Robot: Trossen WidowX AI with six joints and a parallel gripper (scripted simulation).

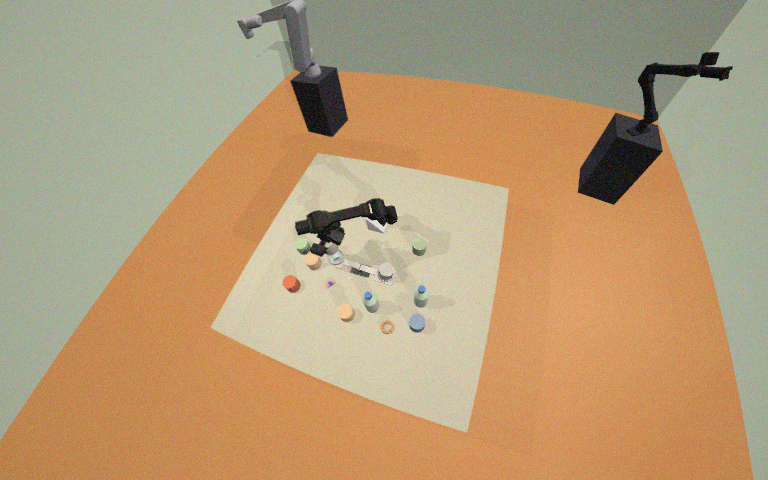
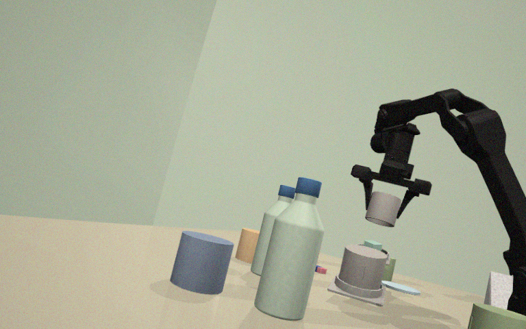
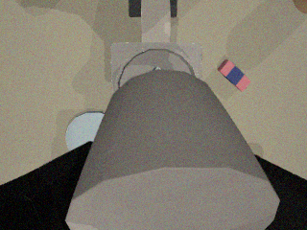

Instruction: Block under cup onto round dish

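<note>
"Why does the tool (image 1: 325, 247) (image 2: 381, 214) (image 3: 165, 152) stand wide?"

"It's clamped around the lifted cup (image 1: 331, 247) (image 2: 383, 207) (image 3: 163, 125), baring the block (image 1: 335, 256) (image 2: 372, 244) on the balance (image 1: 351, 263) (image 2: 358, 288) (image 3: 155, 24), at six o'clock in the exterior view."

"And the dish (image 2: 401, 288) (image 3: 83, 129)?"

"Nine o'clock in the wrist view; park the cup elsewhere."
</note>
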